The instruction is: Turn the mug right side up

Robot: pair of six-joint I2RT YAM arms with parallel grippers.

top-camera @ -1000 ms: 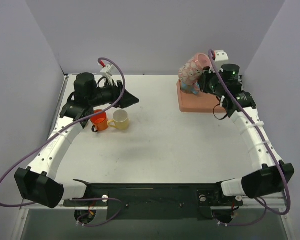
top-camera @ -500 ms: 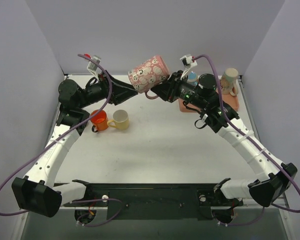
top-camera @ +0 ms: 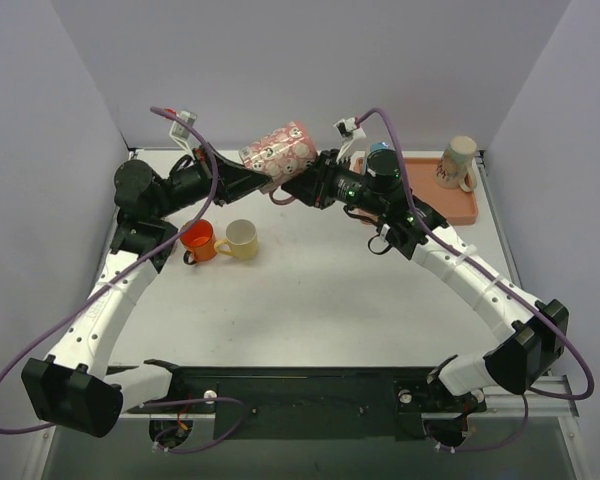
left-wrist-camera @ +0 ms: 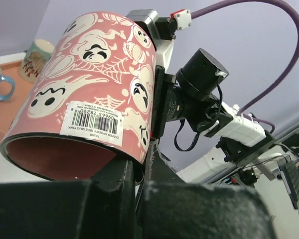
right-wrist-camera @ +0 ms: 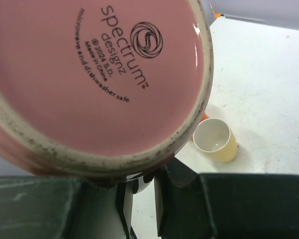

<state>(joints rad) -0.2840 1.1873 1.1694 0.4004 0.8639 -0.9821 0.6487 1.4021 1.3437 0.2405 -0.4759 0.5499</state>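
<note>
White table [top-camera: 330, 300] bears orange mug [top-camera: 198, 240], yellow mug [top-camera: 242, 237], tray [top-camera: 448, 205].

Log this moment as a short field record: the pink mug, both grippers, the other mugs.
pink mug: off the table, on its side, mouth toward the left arm
left gripper: shut on the mug's rim
right gripper: shut on the mug near its base
orange mug, yellow mug: upright on the table, side by side
beige mug: on the tray

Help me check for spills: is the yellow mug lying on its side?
No, the yellow mug stands upright, its open mouth facing up.
</note>
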